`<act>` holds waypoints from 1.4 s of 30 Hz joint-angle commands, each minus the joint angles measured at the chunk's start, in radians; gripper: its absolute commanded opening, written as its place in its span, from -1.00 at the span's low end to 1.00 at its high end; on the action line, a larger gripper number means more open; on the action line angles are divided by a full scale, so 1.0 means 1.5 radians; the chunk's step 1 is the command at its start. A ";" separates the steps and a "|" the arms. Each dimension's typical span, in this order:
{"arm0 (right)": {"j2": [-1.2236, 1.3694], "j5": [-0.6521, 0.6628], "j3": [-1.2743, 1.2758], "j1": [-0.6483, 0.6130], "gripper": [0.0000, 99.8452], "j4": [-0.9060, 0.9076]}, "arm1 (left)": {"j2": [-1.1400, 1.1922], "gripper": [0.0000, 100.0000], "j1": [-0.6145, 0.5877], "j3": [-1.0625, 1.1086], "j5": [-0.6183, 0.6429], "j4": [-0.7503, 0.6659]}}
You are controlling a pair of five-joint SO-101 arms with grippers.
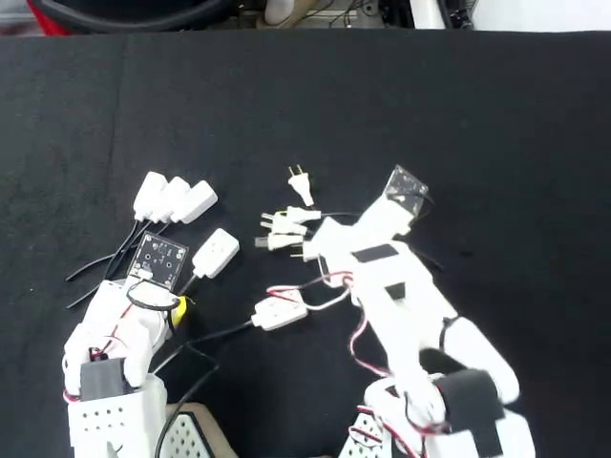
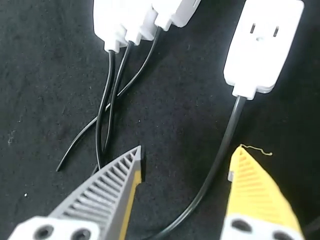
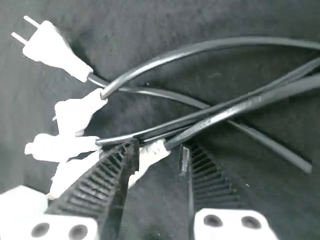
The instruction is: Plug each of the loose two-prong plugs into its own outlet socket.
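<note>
Three white outlet sockets (image 1: pixel 174 198) lie side by side at the left, a fourth socket (image 1: pixel 216 253) just below them and a fifth socket (image 1: pixel 280 311) near the middle. My left gripper (image 2: pixel 189 152) is open and straddles the fourth socket's black cable (image 2: pixel 220 160), a little short of that socket (image 2: pixel 262 45). One loose two-prong plug (image 1: pixel 301 183) lies apart; several more plugs (image 1: pixel 284 230) are bunched beside it. My right gripper (image 3: pixel 159 147) is open at that bunch, with the tail of one white plug (image 3: pixel 150 152) and its cable between the fingers.
Black cables (image 3: pixel 225 110) cross over each other by the right gripper. More thin cables (image 1: pixel 105 262) trail from the three sockets towards the left arm (image 1: pixel 115 334). A black cloth (image 1: pixel 477 124) covers the table, bare at the back and right.
</note>
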 commanded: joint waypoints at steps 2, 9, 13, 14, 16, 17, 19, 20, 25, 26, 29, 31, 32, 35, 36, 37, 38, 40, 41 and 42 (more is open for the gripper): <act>0.079 -0.021 -0.086 -0.011 -0.72 -0.012 | 0.000 -0.44 -0.007 -0.004 0.003 -0.009; 0.139 -0.016 -0.127 -0.009 -0.94 -0.008 | 0.000 -0.44 -0.007 -0.004 0.003 -0.009; 0.111 -0.013 -0.120 -0.006 -0.97 0.000 | 0.000 -0.44 -0.007 -0.004 0.003 -0.009; 0.099 -0.012 -0.119 -0.005 -0.98 0.014 | 0.000 -0.44 -0.007 -0.004 0.003 -0.009; 0.066 -0.008 -0.118 -0.005 -0.98 0.050 | 0.000 -0.44 -0.007 -0.004 0.003 -0.009; 0.047 0.004 -0.118 -0.005 -0.98 0.073 | 0.000 -0.44 -0.007 -0.004 0.003 -0.009; -0.001 0.032 -0.118 -0.004 -0.98 0.118 | 0.000 -0.44 -0.007 -0.004 0.003 -0.009; -0.025 0.045 -0.118 0.003 -0.98 0.141 | 0.000 -0.44 -0.007 -0.004 0.003 -0.009; -0.140 0.252 -0.120 0.059 -0.98 0.238 | 0.000 -0.44 -0.007 -0.004 0.003 -0.007; -0.154 0.306 -0.125 0.071 -0.98 0.260 | 0.000 -0.44 -0.007 -0.004 0.003 -0.007; -0.159 0.446 -0.170 0.109 -0.98 0.353 | 0.000 -0.44 -0.005 -0.001 0.003 -0.007; -0.140 0.565 -0.216 0.134 -0.97 0.421 | 0.000 -0.44 -0.002 0.004 0.002 -0.009; -0.122 0.624 -0.244 0.144 -0.97 0.453 | 0.000 -0.44 -0.002 0.004 0.002 -0.010; -0.049 0.750 -0.325 0.161 -0.97 0.529 | 0.000 -0.44 -0.002 0.006 0.000 -0.010; -0.018 0.778 -0.348 0.161 -0.97 0.550 | 0.000 -0.44 -0.002 0.006 -0.009 -0.008; 0.017 0.805 -0.370 0.158 -0.97 0.570 | 0.000 -0.44 -0.002 0.007 -0.019 -0.007; 0.052 0.832 -0.387 0.151 -0.97 0.582 | 0.000 -0.44 -0.002 0.007 -0.025 -0.006; 0.120 0.869 -0.415 0.132 -0.97 0.584 | 0.000 -0.44 -0.002 0.007 -0.027 -0.006; 0.148 0.877 -0.425 0.119 -0.97 0.584 | 0.000 -0.44 -0.002 0.007 -0.028 -0.006; 0.175 0.880 -0.436 0.105 -0.97 0.584 | 0.000 -0.44 -0.002 0.008 -0.029 -0.006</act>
